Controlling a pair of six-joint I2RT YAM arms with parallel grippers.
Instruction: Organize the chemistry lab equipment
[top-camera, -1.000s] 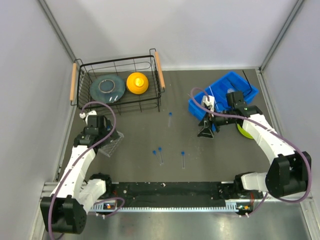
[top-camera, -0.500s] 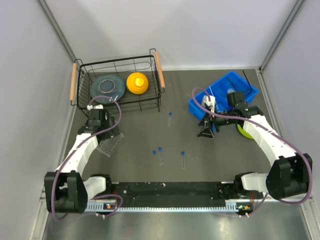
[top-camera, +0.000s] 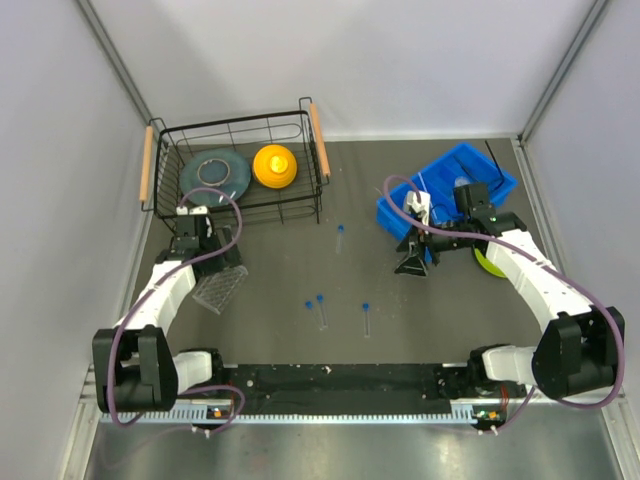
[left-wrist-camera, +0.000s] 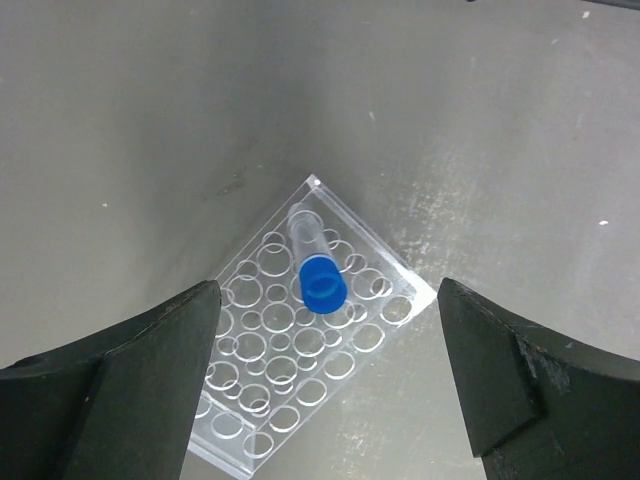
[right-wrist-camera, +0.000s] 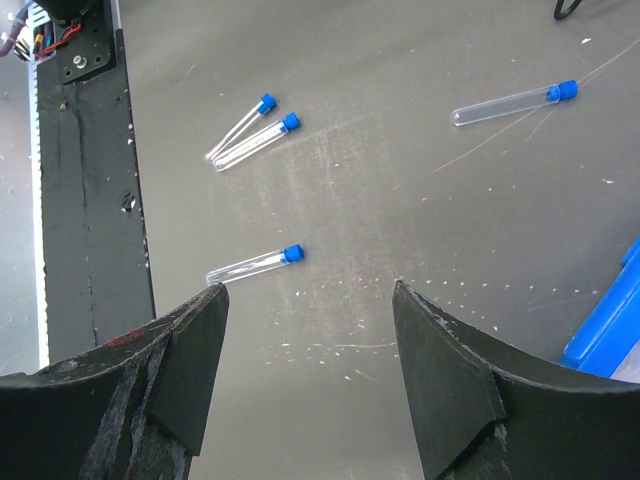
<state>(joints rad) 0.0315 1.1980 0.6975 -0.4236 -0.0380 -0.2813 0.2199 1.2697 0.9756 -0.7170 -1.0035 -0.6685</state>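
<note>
Left wrist: jaws wide, 1 tube (left-wrist-camera: 322, 285) in rack (left-wrist-camera: 300, 395) | right wrist: jaws wide, 4 loose tubes (right-wrist-camera: 255, 265)

You've got bright, even light from above, soft and coming from overhead. The desk (top-camera: 400, 300) reads flat grey, with faint shadows under the arms and no glare. Wall edges splay toward the corners, so there's some wide-angle stretch. On the left wrist, a broad shadow darkens the upper left while the right side shines speckled. The clear rack (left-wrist-camera: 250, 400) is crisp, and the left gripper (left-wrist-camera: 325, 290) shows dark, soft-edged jaws. On the right wrist the light is even and scratches glint. The right gripper (right-wrist-camera: 307, 288) has near-black, slightly blurred jaws.
</note>
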